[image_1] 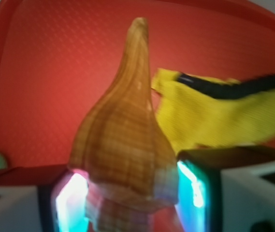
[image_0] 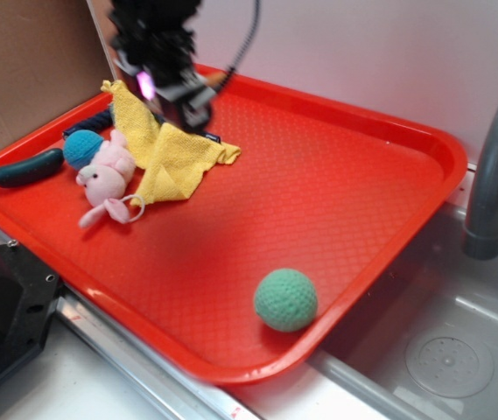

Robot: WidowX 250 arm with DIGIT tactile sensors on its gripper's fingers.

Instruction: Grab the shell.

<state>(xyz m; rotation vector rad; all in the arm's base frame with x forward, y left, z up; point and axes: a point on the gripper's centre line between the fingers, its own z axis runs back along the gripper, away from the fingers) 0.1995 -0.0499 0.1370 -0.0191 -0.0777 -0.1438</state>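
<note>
Shell [image_1: 125, 145] sits squeezed between the two pads of the end effector [image_1: 127, 198], so the end effector is clenched on it. In the wrist view the shell is tan-brown with ridges, and its long pointy tip sticks out away from the camera over the red tray [image_1: 55, 72]. The pads [image_1: 72, 200] glow pink and blue-green on each side of it. In the outside view, going from left to right, a dark green long thing [image_0: 26, 168] lies near the left edge of the tray, then a blue ball [image_0: 83, 147], then a pink plush toy [image_0: 107, 179] touching a yellow cloth [image_0: 165, 157]. The end effector hangs above the cloth at the back of the tray, but the shell cannot be made out in that view. Farther right, a green ball [image_0: 285, 299] rests near the front rim, well apart from the toy. A gray faucet [image_0: 494, 166] stands at the far right over a sink [image_0: 450, 350].
</note>
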